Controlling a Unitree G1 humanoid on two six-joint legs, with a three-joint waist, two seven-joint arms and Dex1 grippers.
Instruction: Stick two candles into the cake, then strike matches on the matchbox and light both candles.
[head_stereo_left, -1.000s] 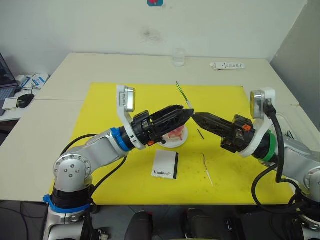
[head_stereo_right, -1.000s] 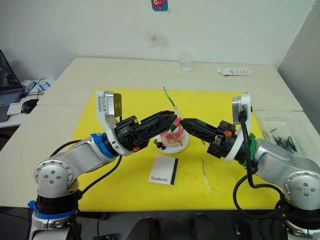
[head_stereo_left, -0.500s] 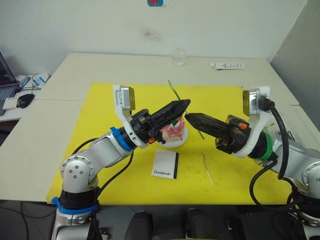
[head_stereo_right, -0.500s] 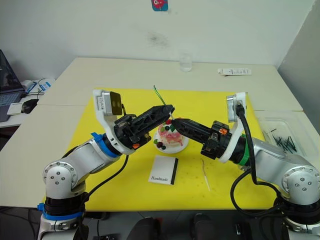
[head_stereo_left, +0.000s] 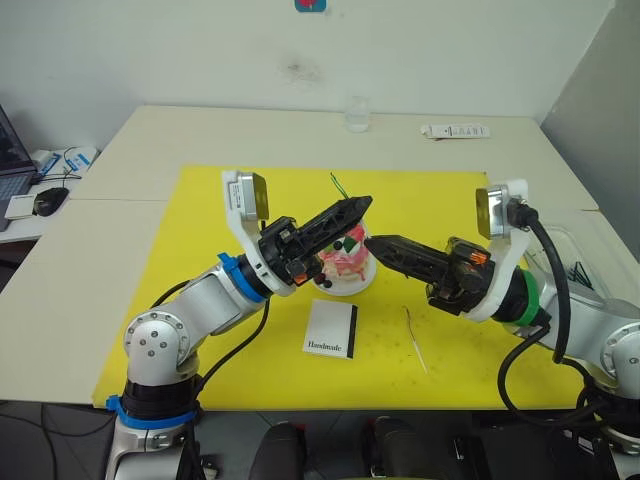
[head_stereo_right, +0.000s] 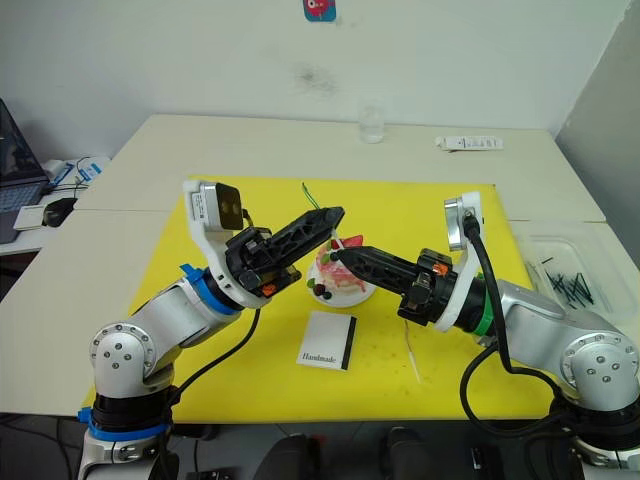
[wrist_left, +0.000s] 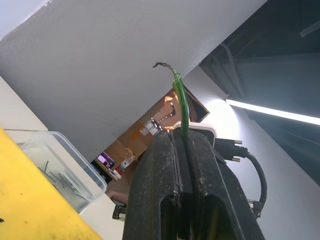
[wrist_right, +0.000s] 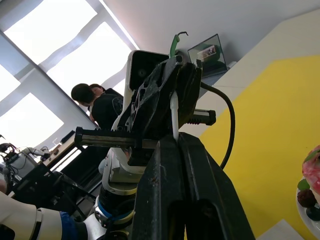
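Holding a thin green candle, the left pincer is closed tight on its middle. It hangs just above the far side of the cake. The upper end of this candle, with a small dark wick, points up and away from the cake. The right pincer has its two fingers pressed together, and I cannot tell if anything is between them. Its tip is just beside the right side of the cake, very close to the topping.

The cake stands on its small white plate near the middle of the yellow mat on the surface. No candle seems to stand in it yet. The second candle, pale and a little curved, lies on the mat near the front, to the right of the matchbox. The matchbox lies flat just in front of the plate. Dark matches lie in a clear bin at the right edge of the surface.

I think several things could go wrong from here. The candle is very thin, so it may bend or break if it is pushed down at an angle. It may also slide inside the pincer, because the hold is only on a short part. The wick end is up, which is good, and the lower end sticks out below the fingers, so there is some length free to enter the cake. The two pincers are near each other and may collide. The right one could also knock the strawberry or push the plate.
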